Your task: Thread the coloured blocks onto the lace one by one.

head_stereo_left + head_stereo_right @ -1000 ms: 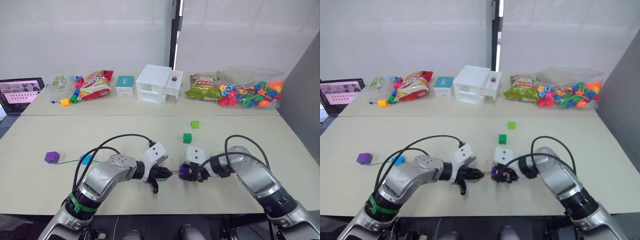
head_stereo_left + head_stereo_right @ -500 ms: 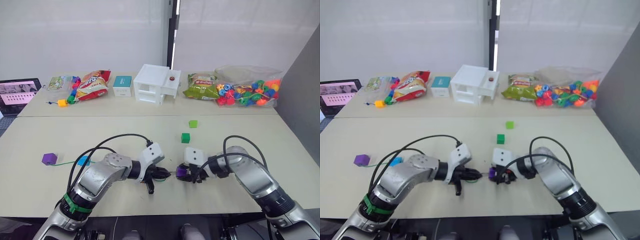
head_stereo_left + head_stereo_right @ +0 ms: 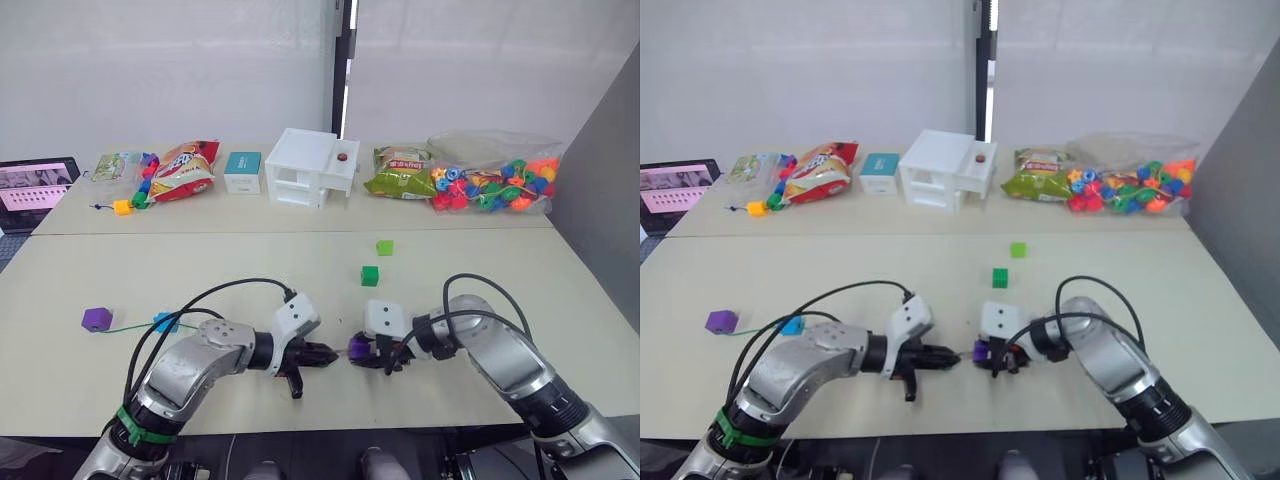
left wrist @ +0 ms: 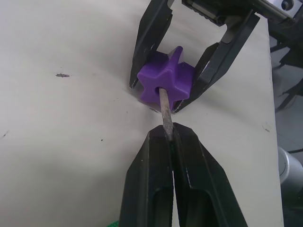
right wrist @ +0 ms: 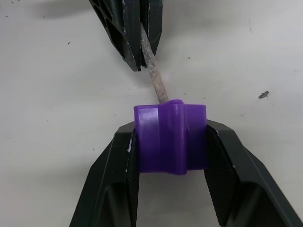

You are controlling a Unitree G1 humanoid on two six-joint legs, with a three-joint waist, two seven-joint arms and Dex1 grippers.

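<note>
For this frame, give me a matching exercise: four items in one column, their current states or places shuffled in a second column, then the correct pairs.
Items:
1. left claw
2. right claw
3. dark green block
4. blue block

States:
A. lies loose on the table, untouched
B. shut on the lace's grey tip
C. already strung on the green lace
D. clamps the purple block

Pairs: 1-B, 2-D, 3-A, 4-C
</note>
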